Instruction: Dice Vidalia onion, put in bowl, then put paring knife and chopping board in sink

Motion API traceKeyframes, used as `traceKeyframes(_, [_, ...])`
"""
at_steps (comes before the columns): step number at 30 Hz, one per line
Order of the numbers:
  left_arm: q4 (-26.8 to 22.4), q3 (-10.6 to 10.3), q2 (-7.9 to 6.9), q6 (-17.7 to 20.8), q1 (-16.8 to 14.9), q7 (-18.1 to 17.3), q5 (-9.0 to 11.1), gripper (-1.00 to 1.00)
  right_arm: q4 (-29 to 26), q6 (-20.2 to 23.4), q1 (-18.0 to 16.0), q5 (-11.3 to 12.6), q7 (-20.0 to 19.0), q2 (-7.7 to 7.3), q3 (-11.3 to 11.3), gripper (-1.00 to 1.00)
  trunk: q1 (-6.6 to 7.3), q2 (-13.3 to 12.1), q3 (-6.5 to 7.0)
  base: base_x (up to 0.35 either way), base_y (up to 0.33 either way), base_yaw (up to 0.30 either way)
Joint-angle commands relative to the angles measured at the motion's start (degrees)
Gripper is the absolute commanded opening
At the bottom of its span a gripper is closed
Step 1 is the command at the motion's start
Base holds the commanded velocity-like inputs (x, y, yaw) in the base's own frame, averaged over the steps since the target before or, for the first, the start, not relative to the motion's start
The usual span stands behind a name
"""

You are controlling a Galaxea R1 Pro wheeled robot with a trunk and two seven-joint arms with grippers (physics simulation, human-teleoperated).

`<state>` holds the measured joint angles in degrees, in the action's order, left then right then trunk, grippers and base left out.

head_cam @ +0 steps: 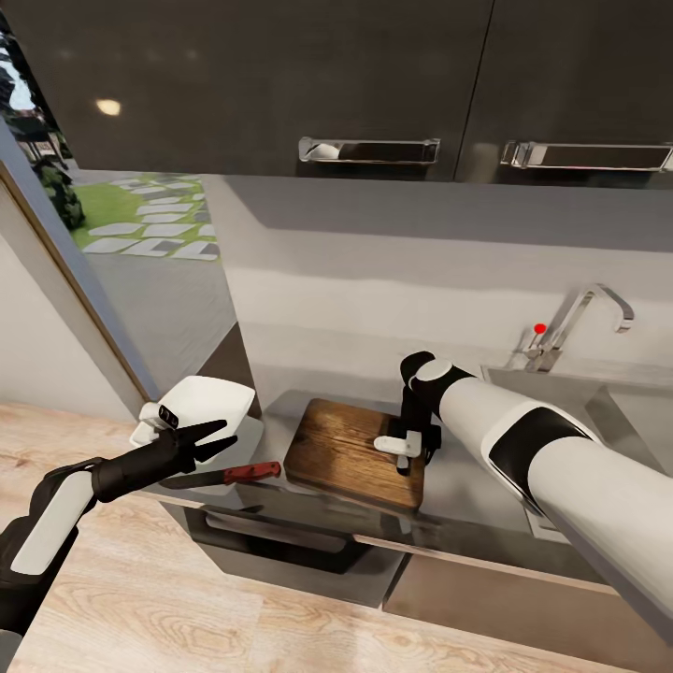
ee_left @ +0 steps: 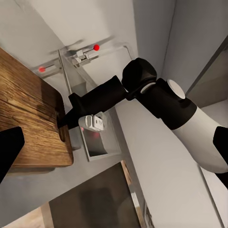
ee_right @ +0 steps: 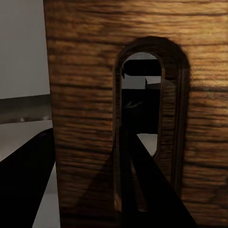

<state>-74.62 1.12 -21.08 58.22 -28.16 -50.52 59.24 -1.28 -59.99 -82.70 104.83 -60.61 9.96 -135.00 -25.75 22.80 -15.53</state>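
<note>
Directly below the right jaws, chopping board [head_cam: 348, 453], slot end.

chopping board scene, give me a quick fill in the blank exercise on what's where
1. The right gripper is down at the chopping board, at the end with the handle ____.
2. The paring knife lies on the countertop beside the board, with a ____ handle.
3. The left gripper hovers over the knife with its fingers ____.
4. The faucet rises behind the ____.

Missing words: slot; red; open; sink
</note>
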Motion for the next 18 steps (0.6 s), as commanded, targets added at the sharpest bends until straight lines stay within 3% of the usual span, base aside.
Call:
traceKeyframes(1, [0.0,0.0,-0.01,0.2,0.0,-0.2,-0.1,1.0,-0.1,0.0,-0.1,0.5,-0.5,0.04,0.0,-1.0,-0.03,0.1,-0.11,0.0,0.0,0.0])
traceKeyframes(18, [0.0,0.0,-0.01,0.2,0.0,-0.2,-0.1,1.0,-0.2,0.0,-0.1,0.6,-0.4,0.04,0.0,-1.0,-0.03,0.1,-0.11,0.0,0.0,0.0])
